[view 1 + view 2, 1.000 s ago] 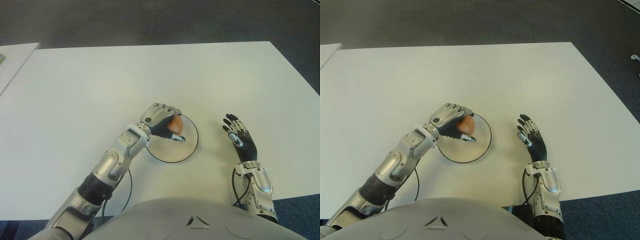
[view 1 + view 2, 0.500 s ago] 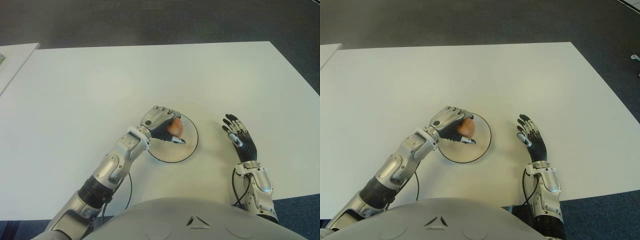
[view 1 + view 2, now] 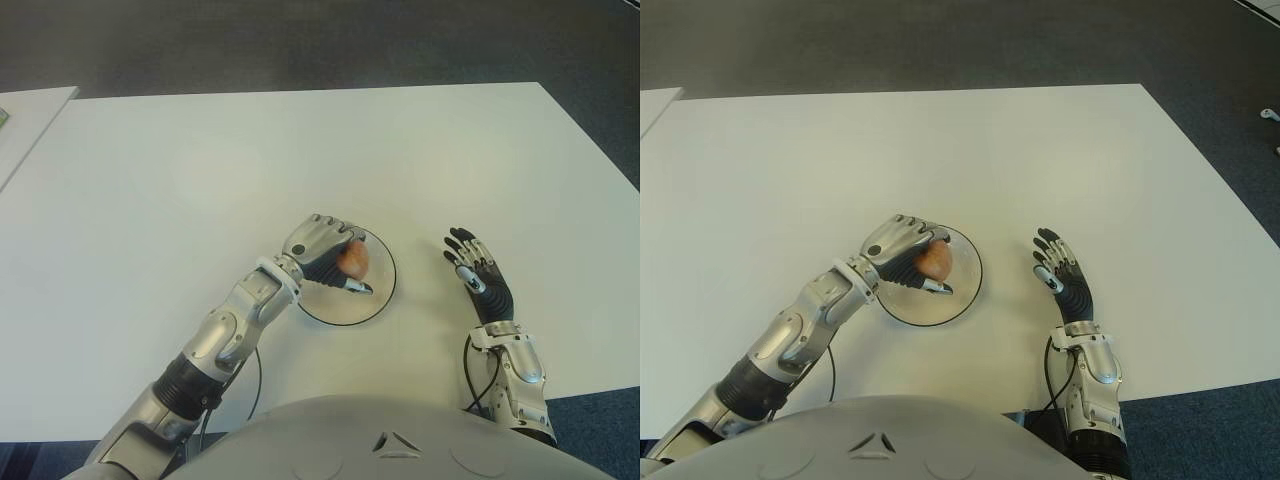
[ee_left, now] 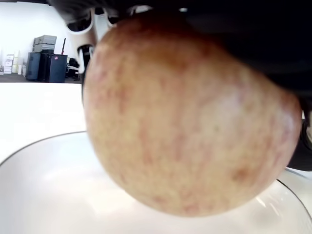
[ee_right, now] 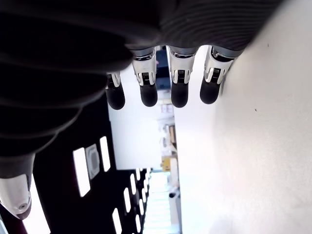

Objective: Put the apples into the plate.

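Observation:
My left hand (image 3: 325,252) is curled around a reddish-yellow apple (image 3: 353,259), holding it just above the round white plate (image 3: 375,300) with a dark rim in the middle of the white table (image 3: 200,170). In the left wrist view the apple (image 4: 185,117) fills the picture and hangs close over the plate (image 4: 44,195); whether the two touch is unclear. My right hand (image 3: 476,270) shows to the right of the plate with its fingers (image 5: 178,92) spread straight and nothing in them.
A second white table edge (image 3: 25,120) shows at the far left. Dark carpet (image 3: 300,40) lies beyond the table's far edge. A black cable (image 3: 255,380) loops on the table by my left forearm.
My left hand has carried the apple slightly lower and nearer over the plate. The right hand has stayed where it was.

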`<state>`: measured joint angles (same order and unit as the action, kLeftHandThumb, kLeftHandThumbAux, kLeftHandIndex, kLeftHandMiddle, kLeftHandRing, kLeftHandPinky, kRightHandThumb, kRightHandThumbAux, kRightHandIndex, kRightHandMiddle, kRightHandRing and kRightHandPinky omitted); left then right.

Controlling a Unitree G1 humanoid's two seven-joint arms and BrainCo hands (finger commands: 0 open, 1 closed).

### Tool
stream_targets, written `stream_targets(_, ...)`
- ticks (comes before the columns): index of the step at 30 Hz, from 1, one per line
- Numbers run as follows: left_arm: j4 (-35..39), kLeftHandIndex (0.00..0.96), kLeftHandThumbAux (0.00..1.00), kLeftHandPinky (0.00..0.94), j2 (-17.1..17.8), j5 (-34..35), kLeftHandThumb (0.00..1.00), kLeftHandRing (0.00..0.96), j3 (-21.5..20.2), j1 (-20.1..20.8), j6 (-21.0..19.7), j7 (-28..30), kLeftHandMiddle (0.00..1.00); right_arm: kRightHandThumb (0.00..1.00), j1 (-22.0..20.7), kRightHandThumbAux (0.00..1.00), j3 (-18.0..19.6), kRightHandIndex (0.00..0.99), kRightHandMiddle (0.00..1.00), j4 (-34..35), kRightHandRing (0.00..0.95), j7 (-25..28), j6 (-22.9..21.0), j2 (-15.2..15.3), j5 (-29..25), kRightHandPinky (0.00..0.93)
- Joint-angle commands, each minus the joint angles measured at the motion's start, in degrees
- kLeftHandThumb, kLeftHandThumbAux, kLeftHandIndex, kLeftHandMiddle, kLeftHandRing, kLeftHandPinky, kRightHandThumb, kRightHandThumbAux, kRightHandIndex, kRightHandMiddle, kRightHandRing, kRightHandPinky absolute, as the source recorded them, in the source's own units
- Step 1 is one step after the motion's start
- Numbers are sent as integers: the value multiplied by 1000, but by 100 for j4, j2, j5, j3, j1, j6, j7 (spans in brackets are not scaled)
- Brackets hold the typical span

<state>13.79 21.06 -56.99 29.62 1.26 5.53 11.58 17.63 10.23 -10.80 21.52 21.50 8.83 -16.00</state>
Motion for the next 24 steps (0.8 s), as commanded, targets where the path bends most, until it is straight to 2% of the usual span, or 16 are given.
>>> stream_targets(1, 73, 290, 364, 399, 123, 148, 439, 402, -11, 123, 53, 398, 412, 210, 129, 543, -47, 105, 101, -201, 78, -68, -341, -65, 42, 99)
stream_targets(2, 89, 243, 322, 289, 149, 145, 387, 292, -5, 147, 62, 476, 316, 211, 135, 541, -50, 103, 100, -181, 77, -99, -360, -79, 49, 98)
stream_targets(5, 112, 105, 248, 105, 172, 139, 295, 95, -9, 169, 75, 578, 125, 214, 143, 536, -54, 100, 100, -158, 76, -137, -381, -93, 56, 97)
stream_targets(8, 183, 37, 207, 35, 229, 119, 254, 31, -2, 203, 60, 795, 43, 217, 148, 532, -59, 98, 100, -143, 77, -181, -394, -110, 62, 102)
stream_targets(13, 280, 6, 172, 5, 338, 174, 222, 5, -54, 211, 112, 951, 7, 216, 120, 522, -71, 101, 101, -165, 81, -229, -402, -140, 59, 107)
stream_targets(24, 277, 0, 153, 0, 368, 287, 167, 0, -168, 185, 359, 743, 0, 197, 93, 518, -76, 96, 98, -191, 85, -257, -387, -148, 57, 114)
